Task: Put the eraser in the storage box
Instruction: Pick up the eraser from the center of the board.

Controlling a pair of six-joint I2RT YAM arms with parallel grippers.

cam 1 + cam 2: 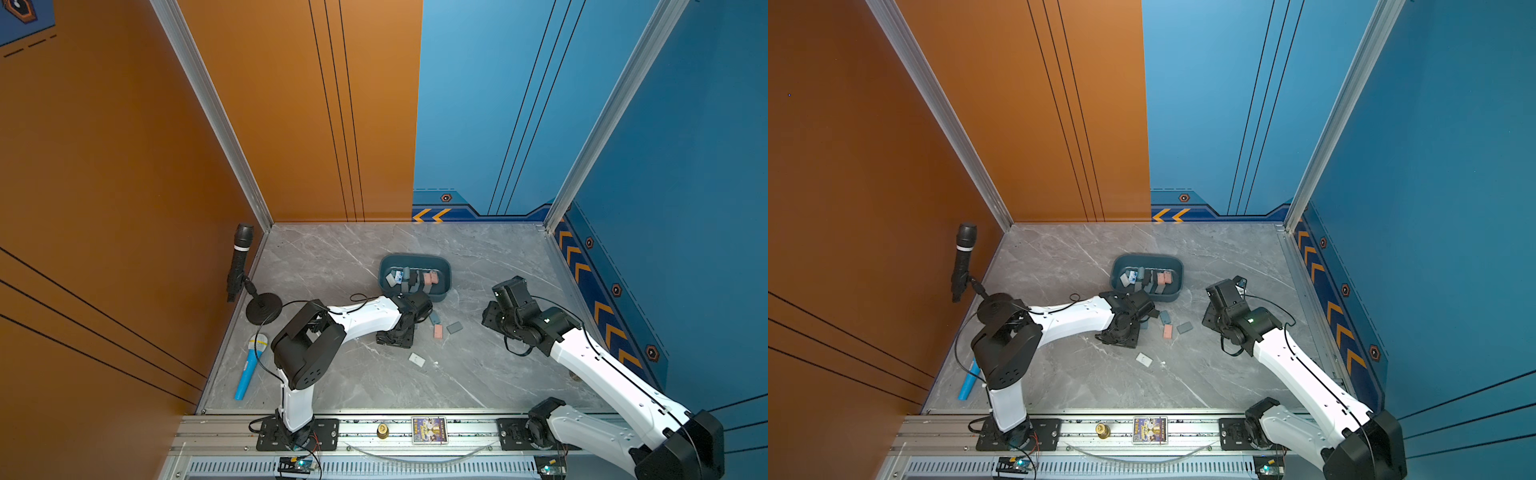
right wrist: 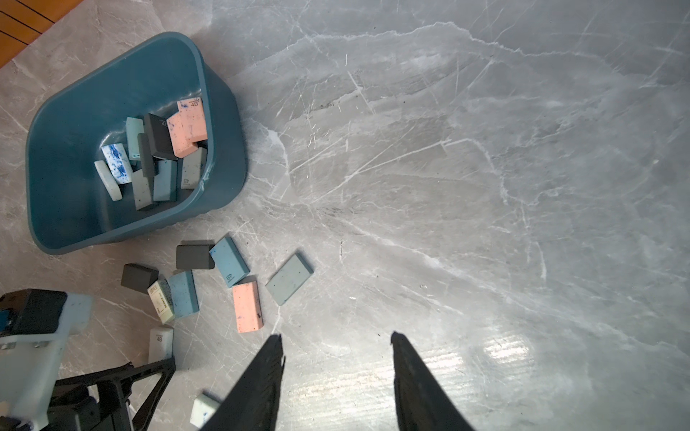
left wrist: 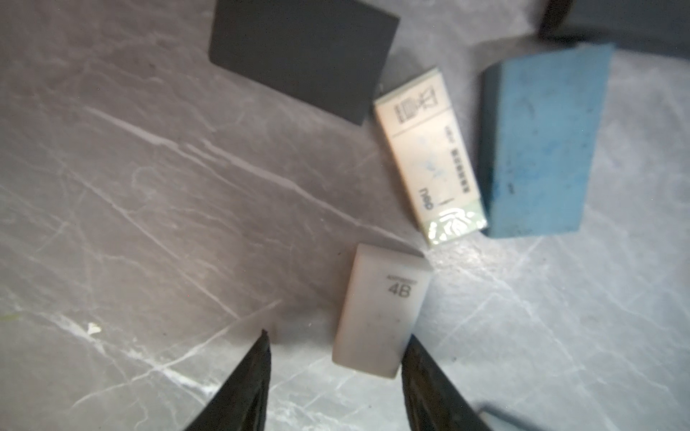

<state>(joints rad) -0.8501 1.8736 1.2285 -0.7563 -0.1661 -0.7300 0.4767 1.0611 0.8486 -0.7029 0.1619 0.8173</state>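
Straddling the white eraser (image 3: pixel 381 313) on the bench (image 3: pixel 149 186) near the storage box (image 2: pixel 74 93), left jaws stand parted across its short axis, unclamped; right jaws gape empty, farther off.

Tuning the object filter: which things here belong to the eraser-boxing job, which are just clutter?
Job: storage box; white 4B eraser, between the tips of the open left claw; pink eraser; other loose erasers.
Clutter: black device on stand; blue toy microphone; picture card; brass knob.
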